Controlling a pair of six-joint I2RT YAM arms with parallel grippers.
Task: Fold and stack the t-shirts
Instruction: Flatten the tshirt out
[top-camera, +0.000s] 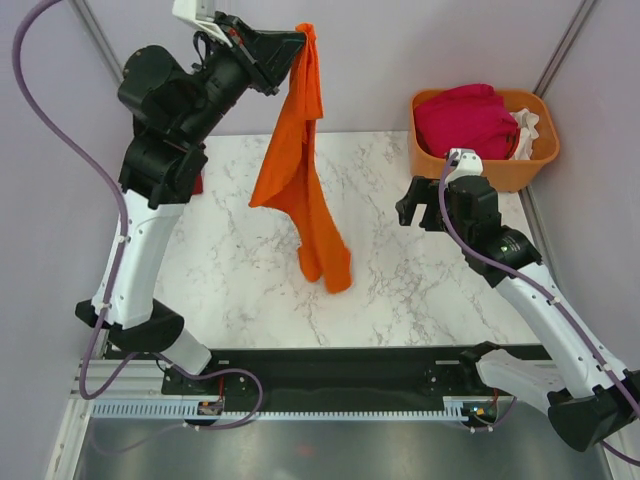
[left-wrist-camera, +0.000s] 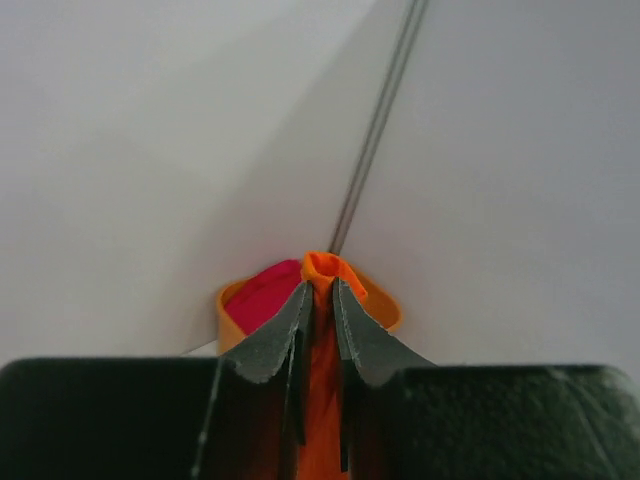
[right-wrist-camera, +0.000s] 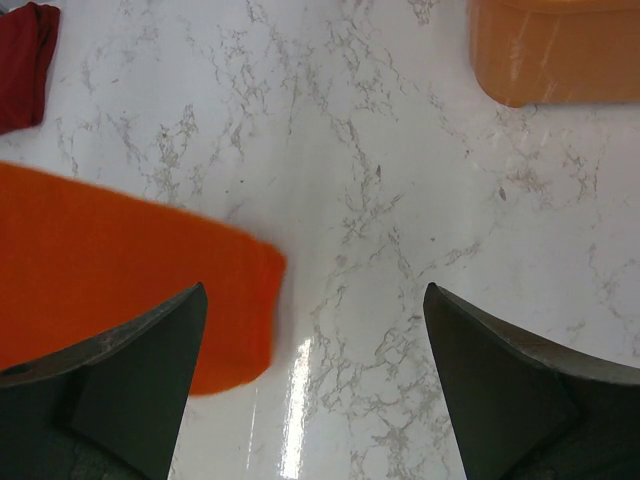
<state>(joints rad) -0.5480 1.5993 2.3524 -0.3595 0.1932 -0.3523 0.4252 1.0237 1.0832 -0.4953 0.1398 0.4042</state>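
Marble-look white table top (top-camera: 420, 290), grey veining. Plain pale lilac wall panels (top-camera: 420, 50) far, left and right. Thin metal posts (top-camera: 563, 48) at the far corners. Black base strip (top-camera: 340, 365) along the near table edge, slotted white cable duct (top-camera: 330, 408) just nearer, dull grey metal sheet (top-camera: 330, 450) nearest. Soft even light, one glare patch (right-wrist-camera: 295, 420) on the marble.

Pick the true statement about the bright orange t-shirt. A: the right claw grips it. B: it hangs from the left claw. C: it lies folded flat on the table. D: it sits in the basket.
B: the left claw is pinched on the top of the orange t-shirt, which dangles from it over the table, while the right claw stands open and empty.
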